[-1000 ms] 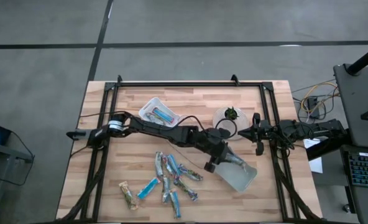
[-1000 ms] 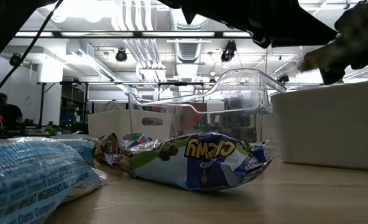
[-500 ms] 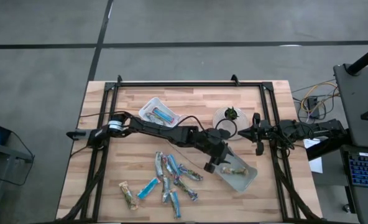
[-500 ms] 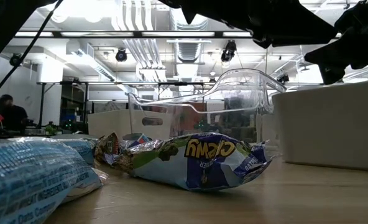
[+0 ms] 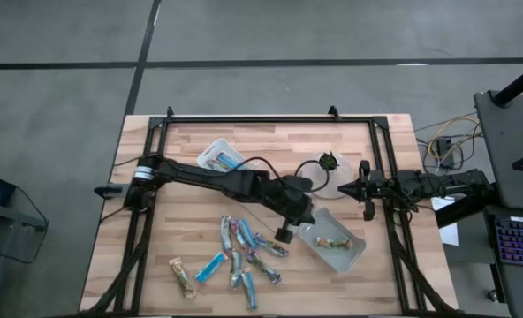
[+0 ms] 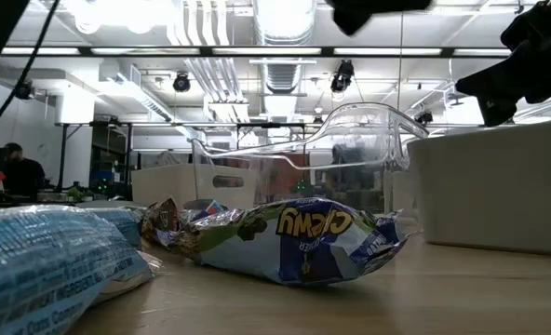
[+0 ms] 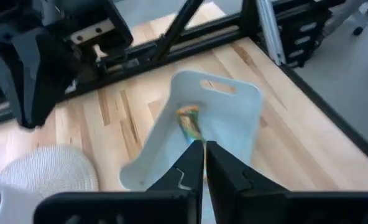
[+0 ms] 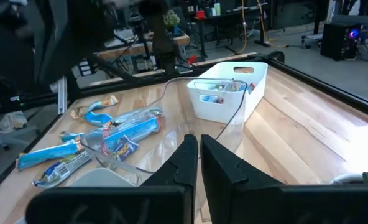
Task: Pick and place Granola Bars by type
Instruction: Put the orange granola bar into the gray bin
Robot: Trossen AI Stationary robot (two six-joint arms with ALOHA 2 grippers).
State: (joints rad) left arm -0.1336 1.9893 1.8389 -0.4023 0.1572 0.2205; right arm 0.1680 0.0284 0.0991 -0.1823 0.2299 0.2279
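Several granola bars (image 5: 241, 254) in blue, silvery-blue and greenish-tan wrappers lie in a loose pile on the wooden table near its front edge. One greenish-tan bar (image 5: 333, 240) lies flat in a light-grey tray (image 5: 355, 254) to the right of the pile. My left gripper (image 5: 284, 234) hangs shut between the pile and this tray and holds nothing. In the left wrist view its fingers (image 7: 199, 158) point at that tray (image 7: 234, 118) and bar (image 7: 188, 118). My right gripper (image 5: 365, 191) waits shut at the table's right side.
A second tray (image 5: 210, 152) with blue bars (image 5: 229, 162) stands at the back, left of centre. A round white mat with a small plant (image 5: 326, 166) lies between it and my right gripper. A black frame (image 5: 261, 119) runs round the table's edge.
A greenish-tan bar that was at my left gripper's fingers over the right tray now lies flat in that tray. My left gripper has drawn back toward the table's left, off the tray, and has shut.
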